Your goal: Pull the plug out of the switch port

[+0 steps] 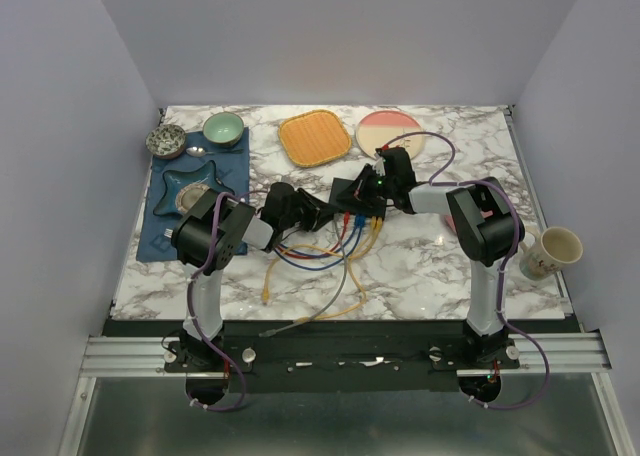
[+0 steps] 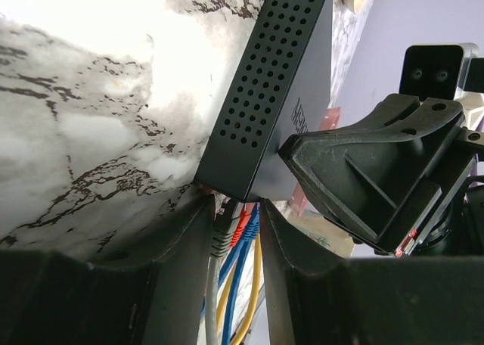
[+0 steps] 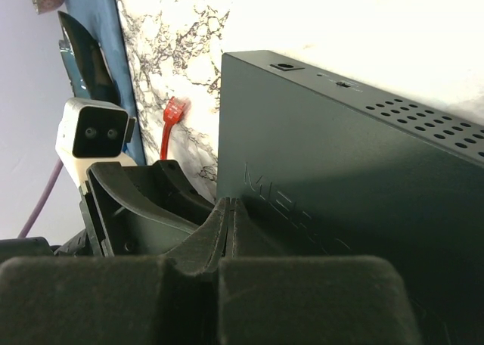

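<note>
Now switch [image 2: 261, 95] matte black, vented; left claw [image 2: 236, 210] half-open astride plugs [image 2: 222, 235]; right claw [image 3: 229, 218] closed

I'm seeing bright, even light coming down from overhead on the marble table [image 1: 440, 266], throwing only soft shadows around the switch [image 1: 358, 193]. In the left wrist view the marble left of the switch is blowing out to white glare. In both wrist views the foreground below the switch is blurring, probably too close to focus.
</note>
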